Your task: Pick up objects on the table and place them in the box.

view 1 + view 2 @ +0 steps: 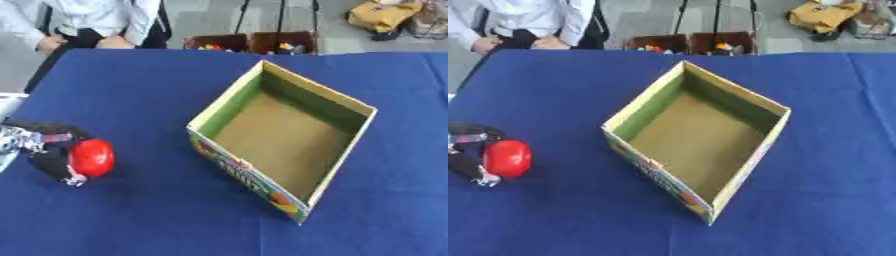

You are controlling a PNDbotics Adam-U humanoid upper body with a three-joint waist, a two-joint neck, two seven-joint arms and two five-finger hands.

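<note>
Red and round, the one object I can see to collect (91,157) sits between the open fingers of my left hand (54,161), over at the left side of the table (131,215), not yet grasped. Whether it is clear of the blue cloth or still touching it I cannot tell. I judge the grasp is not yet made, and closing my fingers comes next: then I must raise the red thing higher than the near wall of the cardboard box (341,150), swing it right across the gap, and let go only once it is over the brown floor inside. The box stands well apart from my hand, turned corner-on to me, and looks empty. Count: one red object, one open box, one hand in view; my right hand does not show.
</note>
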